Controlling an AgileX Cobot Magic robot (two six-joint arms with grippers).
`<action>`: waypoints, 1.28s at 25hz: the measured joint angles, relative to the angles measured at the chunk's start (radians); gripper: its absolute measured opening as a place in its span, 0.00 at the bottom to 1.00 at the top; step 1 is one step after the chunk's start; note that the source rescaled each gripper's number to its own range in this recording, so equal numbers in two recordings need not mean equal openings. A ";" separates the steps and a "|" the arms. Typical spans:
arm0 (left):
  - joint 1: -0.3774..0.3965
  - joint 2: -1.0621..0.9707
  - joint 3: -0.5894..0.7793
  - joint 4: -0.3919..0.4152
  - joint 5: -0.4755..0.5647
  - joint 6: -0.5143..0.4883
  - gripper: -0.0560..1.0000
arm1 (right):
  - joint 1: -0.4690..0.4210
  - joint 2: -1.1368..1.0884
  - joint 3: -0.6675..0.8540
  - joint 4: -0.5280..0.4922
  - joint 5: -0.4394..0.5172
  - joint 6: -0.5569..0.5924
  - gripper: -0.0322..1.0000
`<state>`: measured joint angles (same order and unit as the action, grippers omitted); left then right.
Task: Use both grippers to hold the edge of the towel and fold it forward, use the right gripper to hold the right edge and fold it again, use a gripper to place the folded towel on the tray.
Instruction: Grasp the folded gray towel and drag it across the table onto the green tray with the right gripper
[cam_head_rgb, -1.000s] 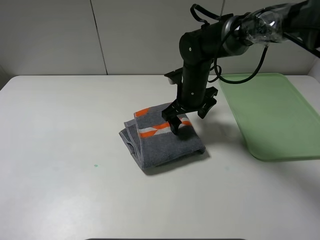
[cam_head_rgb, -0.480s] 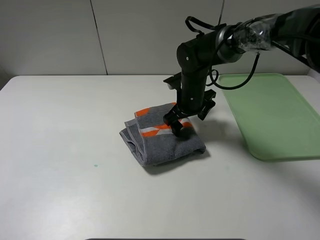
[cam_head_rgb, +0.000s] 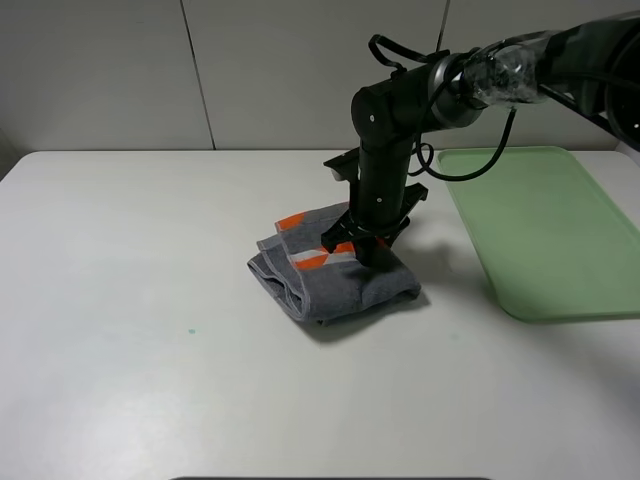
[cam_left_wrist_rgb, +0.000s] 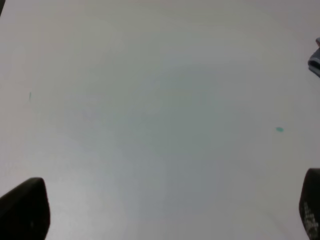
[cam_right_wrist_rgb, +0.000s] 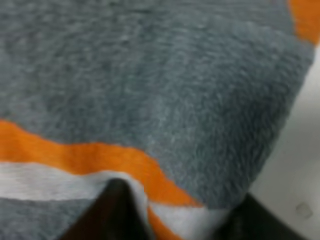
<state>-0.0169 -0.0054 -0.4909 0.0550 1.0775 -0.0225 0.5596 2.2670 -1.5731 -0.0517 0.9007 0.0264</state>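
The folded grey towel (cam_head_rgb: 335, 275) with orange and white stripes lies bunched on the white table, left of the green tray (cam_head_rgb: 545, 230). My right gripper (cam_head_rgb: 360, 248) points down into the towel's top layers near its back right part. In the right wrist view the towel (cam_right_wrist_rgb: 165, 100) fills the frame, and a fold of it sits between the two dark fingertips of the right gripper (cam_right_wrist_rgb: 182, 215). My left gripper (cam_left_wrist_rgb: 167, 210) is open and empty over bare table. It is out of the high view.
The tray stands on the right side of the table, and nothing is on it. A small teal mark (cam_head_rgb: 190, 331) is on the table left of the towel. A grey scrap at the left wrist view's edge (cam_left_wrist_rgb: 315, 62) may be the towel.
My right gripper has lowered into the towel and closed in on it. The towel has bunched up and shifted slightly right, toward the tray.
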 joint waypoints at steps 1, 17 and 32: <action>0.000 0.000 0.000 0.000 0.000 0.000 1.00 | 0.000 0.000 0.000 -0.001 0.000 0.000 0.27; 0.000 0.000 0.000 0.000 0.000 0.000 1.00 | 0.000 -0.080 0.002 -0.103 0.002 0.000 0.13; 0.000 0.000 0.000 0.000 0.000 0.000 1.00 | -0.117 -0.095 0.002 -0.156 0.024 0.000 0.13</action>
<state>-0.0169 -0.0054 -0.4909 0.0550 1.0775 -0.0225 0.4428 2.1723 -1.5707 -0.2073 0.9242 0.0264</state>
